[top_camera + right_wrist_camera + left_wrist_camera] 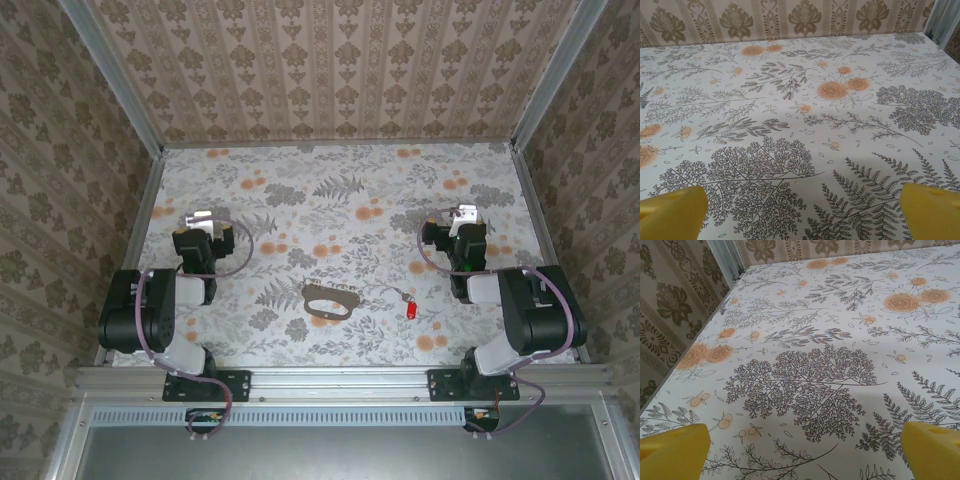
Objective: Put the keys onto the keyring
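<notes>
Left wrist view: we see the left gripper (802, 452) with its left fingers (672, 452) as yellow tips at the two lower corners of the frame. They are set wide apart, with nothing between them but the flowered table (805, 315).
Right wrist view: the right gripper (802, 212) reads the same. Its right fingers (670, 212) sit at the lower corners, spread wide, with bare tablecloth between them.
Top external view, grippers: the left gripper sits at left-centre of the frame and the right gripper at right-centre. Both point toward the upper edge, and both are well apart from the task's things.
Keyring: the keyring (310, 298) lies flat on the table at lower centre of the frame, between the two arms. Its hollow middle is empty.
Keys: the keys (408, 308) lie near the keyring, to its right. The red end is at the lower right and the thin silvery part runs toward the loop.
Contact: the keys look apart from the loop to us, but the metal is too fine to be sure.
Done so far: nothing, in our judgement. The keys are not yet threaded and neither thing is held.
Left to do: the whole job, as we read it. One gripper would take or steady the keyring, and the other would pick up the keys and pass them onto the loop.
Handling note: we expect the keys to need a precise pinch, since they are far smaller than a gripper.
</notes>
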Robot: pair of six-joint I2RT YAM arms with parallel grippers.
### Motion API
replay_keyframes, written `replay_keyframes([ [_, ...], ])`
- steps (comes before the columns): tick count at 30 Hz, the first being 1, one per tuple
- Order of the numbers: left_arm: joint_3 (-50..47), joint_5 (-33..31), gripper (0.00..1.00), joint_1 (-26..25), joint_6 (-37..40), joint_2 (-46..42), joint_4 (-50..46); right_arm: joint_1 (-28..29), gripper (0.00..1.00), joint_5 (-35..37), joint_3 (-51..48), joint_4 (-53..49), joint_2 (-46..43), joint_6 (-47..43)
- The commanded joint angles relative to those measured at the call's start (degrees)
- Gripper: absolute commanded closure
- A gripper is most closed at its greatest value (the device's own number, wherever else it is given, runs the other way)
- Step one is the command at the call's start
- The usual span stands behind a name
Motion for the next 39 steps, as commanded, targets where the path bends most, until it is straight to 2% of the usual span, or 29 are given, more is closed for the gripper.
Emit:
replay_keyframes([
  [1, 1.00, 1.21, 0.00, 0.35, -0.97, -0.33, 0.10, 0.30, 0.00, -1.49, 0.90, -0.31, 0.30, -0.87],
  [18, 0.72, 2.25, 0.01, 0.74, -0.94, -0.58, 0.64, -0.58, 0.00, -3.22, 0.93, -0.37, 0.13, -0.21],
  [20, 0.38, 1.32, 0.03, 0.44, -0.73, -3.02, -0.14, -0.66, 0.00, -2.68, 1.56, -3.16, -2.74, 0.01],
  [24, 7.22, -2.67, 0.03, 0.31, -2.33, -11.66, -18.83, -0.55, 0.00, -0.19, 6.29, -17.98, -12.06, 0.84],
  [26, 11.55, -3.00, 0.03, 0.12, -3.56, -13.69, -27.11, -1.05, 0.00, 0.41, 6.94, -20.44, -17.25, 5.24],
  [28, 15.88, -3.44, 0.04, -0.54, -5.86, -15.06, -34.35, -1.61, 0.00, -2.09, 8.02, -23.46, -22.61, 9.25],
  [30, 19.49, -3.17, 0.05, -2.02, -8.39, -16.20, -40.47, -1.97, 0.00, -1.67, 8.12, -25.29, -27.98, 16.48],
  [34, 23.36, -2.72, 0.05, -7.88, -10.92, -18.57, -47.80, -2.25, 0.00, -10.98, 9.28, -30.57, -33.02, 19.68],
  [39, 26.61, -2.47, 0.05, -16.41, -13.99, -20.56, -58.08, -1.35, 0.14, -21.68, 12.04, -40.82, -31.53, 23.03],
])
